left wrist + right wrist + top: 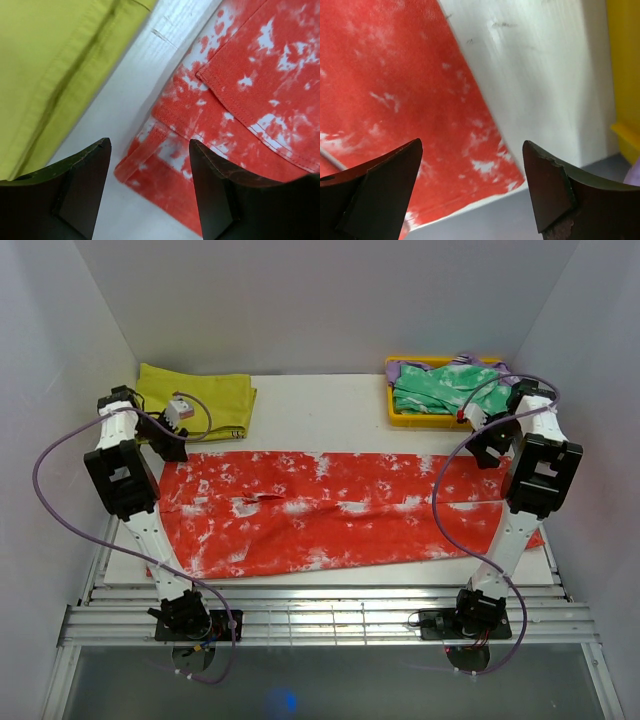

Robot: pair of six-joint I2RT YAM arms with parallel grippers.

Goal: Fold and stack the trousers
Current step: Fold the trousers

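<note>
The trousers [330, 510] lie flat across the table [320, 405], waist to the left and legs running right. Behind their left end, close by but apart, lies the cloth [200, 395]. Behind their right end stands the bin [430, 423], with a garment [445, 388] in it. The left gripper [176, 445] hangs over the trousers' back left corner, and the right gripper [488, 450] over their back right corner.

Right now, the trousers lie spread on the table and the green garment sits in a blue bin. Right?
No: the bin is yellow, as the top view shows. The green garment sits in it; the trousers lie spread on the table.
</note>
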